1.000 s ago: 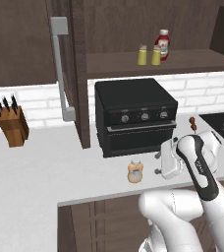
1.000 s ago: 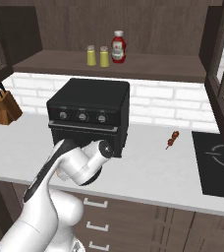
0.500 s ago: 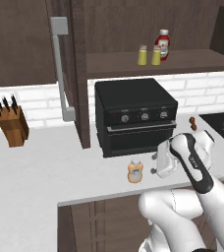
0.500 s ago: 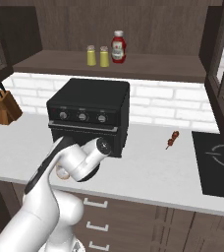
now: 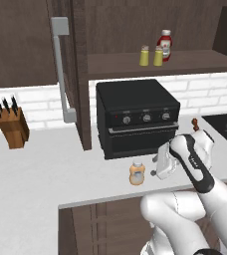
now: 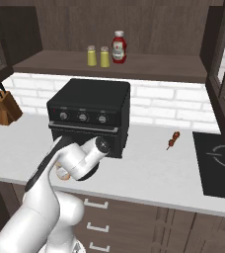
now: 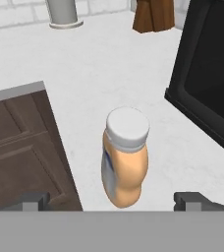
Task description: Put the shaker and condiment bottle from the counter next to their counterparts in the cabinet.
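Left base view: the condiment bottle point(image 5: 137, 172), peach-orange with a white cap, is seen upright on the white counter point(image 5: 41, 169), near its front edge and just in front of the black oven point(image 5: 137, 117). The gripper point(image 5: 160, 166) is held just beside the bottle, to its right, not touching it as far as can be told. On the shelf of the open cabinet point(image 5: 185, 59) two yellow-olive shakers point(image 5: 151, 56) are stood side by side, with a red bottle point(image 5: 165, 45) next to them. The cabinet door point(image 5: 78, 74) is swung open, its grey bar handle point(image 5: 62, 69) facing the camera. A knife block point(image 5: 13, 127) is placed at the far left by the tiled wall. A small dark skewer-like item point(image 5: 195, 124) is seen right of the oven.

Right base view: the same shakers point(image 6: 98, 56) and red bottle point(image 6: 118, 47) are shown on the shelf above the oven point(image 6: 91, 114). The bottle on the counter point(image 6: 149, 168) is mostly hidden by the arm. The skewer-like item point(image 6: 172, 140) lies well apart, to the right, near a cooktop point(image 6: 218, 163). The knife block point(image 6: 2, 106) is at the left.

Hand view: the condiment bottle point(image 7: 125, 159) is framed between the two fingertips point(image 7: 32, 201), which are spread wide, nothing gripped. The oven front point(image 7: 210, 74) is beside it, the counter edge and dark wood fronts point(image 7: 20, 147) on the other side.
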Tool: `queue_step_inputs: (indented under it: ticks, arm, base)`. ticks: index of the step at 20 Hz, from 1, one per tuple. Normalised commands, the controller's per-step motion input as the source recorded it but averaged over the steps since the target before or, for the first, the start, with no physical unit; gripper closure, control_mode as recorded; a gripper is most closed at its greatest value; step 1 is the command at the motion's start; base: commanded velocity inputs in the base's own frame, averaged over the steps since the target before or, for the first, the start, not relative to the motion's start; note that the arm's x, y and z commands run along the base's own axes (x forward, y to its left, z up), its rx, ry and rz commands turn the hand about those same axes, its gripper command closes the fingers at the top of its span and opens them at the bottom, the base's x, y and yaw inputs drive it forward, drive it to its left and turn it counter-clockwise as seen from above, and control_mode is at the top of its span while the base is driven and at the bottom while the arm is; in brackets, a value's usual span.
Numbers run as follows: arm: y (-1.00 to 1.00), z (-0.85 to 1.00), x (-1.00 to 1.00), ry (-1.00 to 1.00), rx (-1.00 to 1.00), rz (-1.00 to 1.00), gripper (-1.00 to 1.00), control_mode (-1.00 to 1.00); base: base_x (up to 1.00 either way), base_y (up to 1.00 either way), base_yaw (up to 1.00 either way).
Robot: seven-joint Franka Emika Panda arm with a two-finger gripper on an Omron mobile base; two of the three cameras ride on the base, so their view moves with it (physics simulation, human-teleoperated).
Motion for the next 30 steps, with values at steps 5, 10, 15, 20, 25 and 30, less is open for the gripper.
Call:
queue_step_inputs:
  ticks: [5,10,15,20,25,30]
  arm:
    - [0.1,-0.15,0.04,0.01,0.0,-0.01,-1.0,-1.0]
    - [0.11,-0.18,0.0,0.0,0.0,0.0,-1.0,-1.0]
    - [0.17,-0.19,0.0,0.0,0.0,0.0,-1.0,-1.0]
    - [0.16,-0.24,0.0,0.0,0.0,0.0,-1.0,-1.0]
    - [0.17,-0.3,0.0,0.0,0.0,0.0,-1.0,-1.0]
    - [0.12,-0.33,0.0,0.0,0.0,0.0,-1.0,-1.0]
  base:
    - [0.0,0.0,0.0]
    - [0.0,0.0,0.0]
    - [0.0,0.0,0.0]
    - [0.0,0.0,0.0]
    - [0.0,0.0,0.0]
    - [0.0,0.0,0.0]
